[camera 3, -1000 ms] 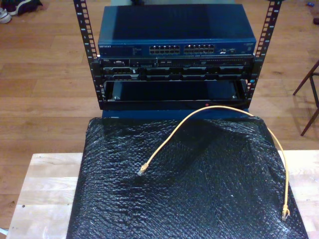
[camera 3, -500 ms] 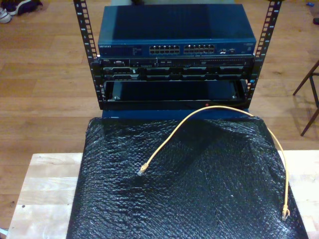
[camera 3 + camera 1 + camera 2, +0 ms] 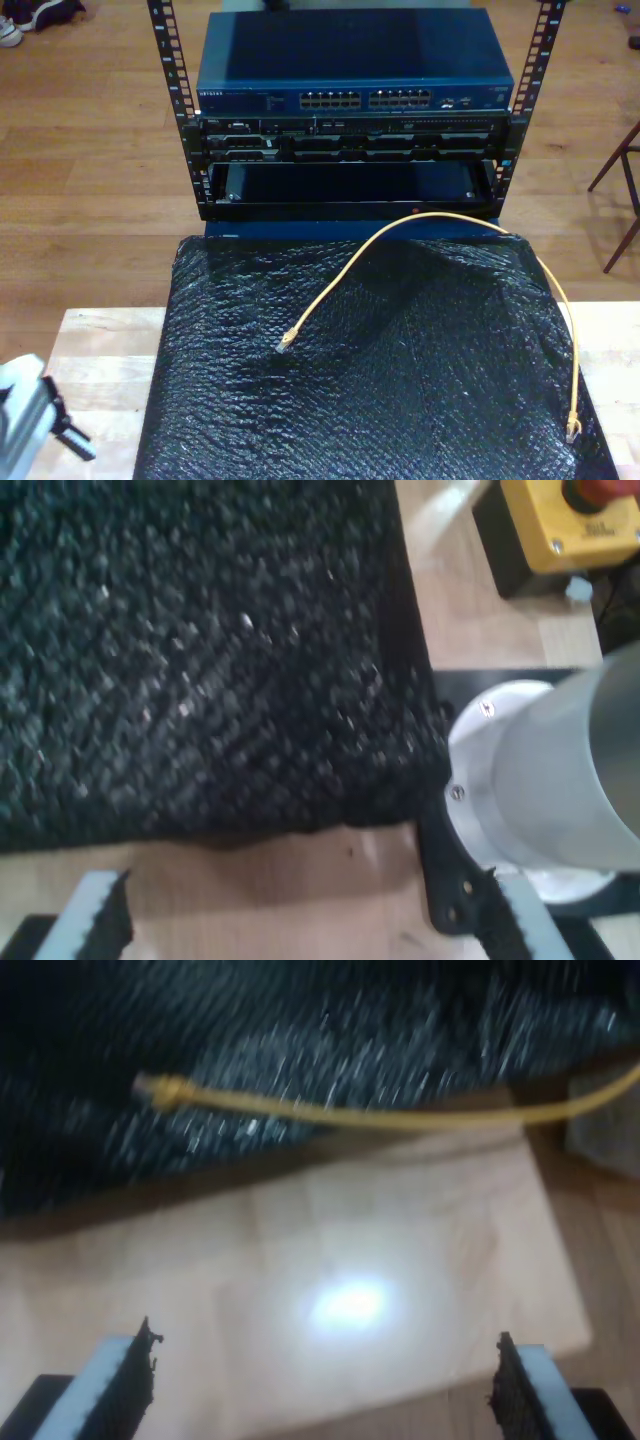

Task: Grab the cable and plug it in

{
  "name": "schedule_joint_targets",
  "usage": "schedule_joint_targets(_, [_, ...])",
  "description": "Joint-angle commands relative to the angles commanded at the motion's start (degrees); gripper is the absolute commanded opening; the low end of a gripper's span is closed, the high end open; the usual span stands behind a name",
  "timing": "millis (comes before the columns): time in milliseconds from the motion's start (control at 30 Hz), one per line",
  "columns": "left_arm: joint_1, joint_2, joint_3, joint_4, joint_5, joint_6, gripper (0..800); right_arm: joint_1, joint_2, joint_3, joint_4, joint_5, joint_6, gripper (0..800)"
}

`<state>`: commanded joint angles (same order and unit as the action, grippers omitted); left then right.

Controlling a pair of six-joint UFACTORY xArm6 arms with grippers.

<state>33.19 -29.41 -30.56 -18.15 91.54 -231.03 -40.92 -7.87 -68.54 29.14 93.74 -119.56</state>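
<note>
The yellow cable (image 3: 440,216) lies on the black bubble mat (image 3: 400,400). It arcs from a clear plug (image 3: 287,340) near the mat's middle, past the rack's foot, to a second plug (image 3: 573,431) at the exterior view's lower right. My second gripper (image 3: 325,1370) is open above bare wood, with the cable (image 3: 380,1116) and one plug end (image 3: 158,1090) lying ahead of it at the mat's edge. My first gripper (image 3: 310,915) is open over the mat's edge (image 3: 200,680), nothing between its fingers.
A rack (image 3: 350,190) holds a blue network switch (image 3: 250,60) with rows of ports (image 3: 365,100). A grey arm (image 3: 22,420) shows at the exterior view's lower left. A yellow emergency-stop box (image 3: 570,520) and a grey arm base (image 3: 540,770) stand beside the mat.
A grey arm has come into the exterior view's lower left corner. The cable and its plugs lie where they were.
</note>
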Motion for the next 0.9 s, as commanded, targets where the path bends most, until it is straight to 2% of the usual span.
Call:
schedule_joint_targets(300, [-1.23,1.05,0.18,-2.90,-2.11,-2.46,800,9.85,0.79,-2.46,0.09,-0.35,4.75,797])
schedule_joint_targets(467, [-1.58,1.05,0.00,-3.34,-2.64,-4.66,800,15.21,3.78,-7.12,0.00,-0.35,8.26,797])
schedule_joint_targets(633, [-4.48,1.05,0.26,-4.57,-3.69,-7.12,800,20.57,6.77,-10.81,-0.09,-1.76,10.90,797])
schedule_joint_targets(767, [-6.33,1.14,1.05,-4.57,-6.33,-9.41,800,25.49,8.18,-11.25,-0.09,-4.92,12.84,797])
schedule_joint_targets(900, [-8.97,1.05,1.41,-4.57,-6.77,-11.69,800,29.98,8.79,-11.34,-0.09,-6.95,13.98,797])
